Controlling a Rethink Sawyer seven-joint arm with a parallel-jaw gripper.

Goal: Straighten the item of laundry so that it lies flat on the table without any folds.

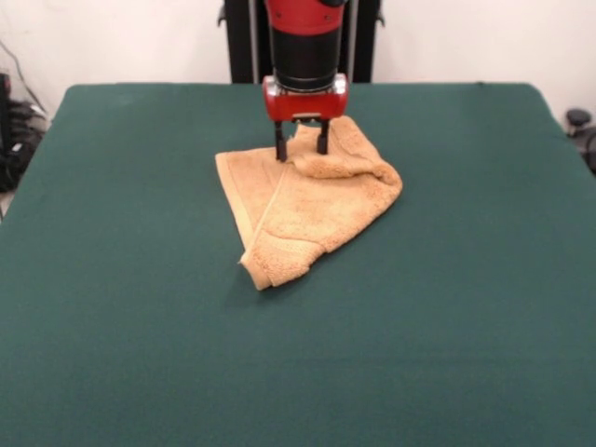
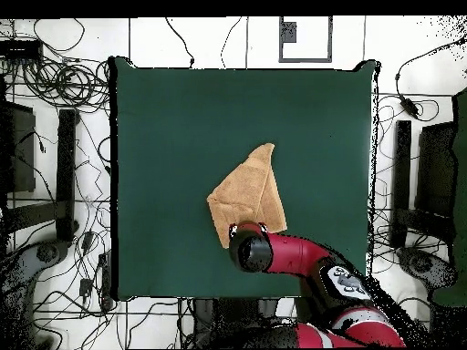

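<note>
My gripper (image 1: pixel 301 144) hangs straight down in the upper middle of the front view, its two dark fingers (image 1: pixel 280 146) parted by a modest gap and planted on the upper edge of the towel (image 1: pixel 307 200). A small peak of cloth rises between the fingers, but I cannot tell whether they are pinching it or only resting on either side.

The towel sits a little above the centre of the green table (image 1: pixel 112 307) in the front view. It is folded and rumpled into a rough triangle. Its broad, bunched side lies at the top, under my gripper, with a thick rolled fold running out to the right. From there it narrows toward a blunt corner at the lower left, so its long axis slants from upper right to lower left. A hem stripe runs down the left part along that same slant.

In the overhead view the towel (image 2: pixel 248 193) lies near the middle of the table (image 2: pixel 164 118). Its narrow tip points toward the top of the frame, slightly right. Its wide end is at the bottom, partly covered by my arm (image 2: pixel 283 255).
</note>
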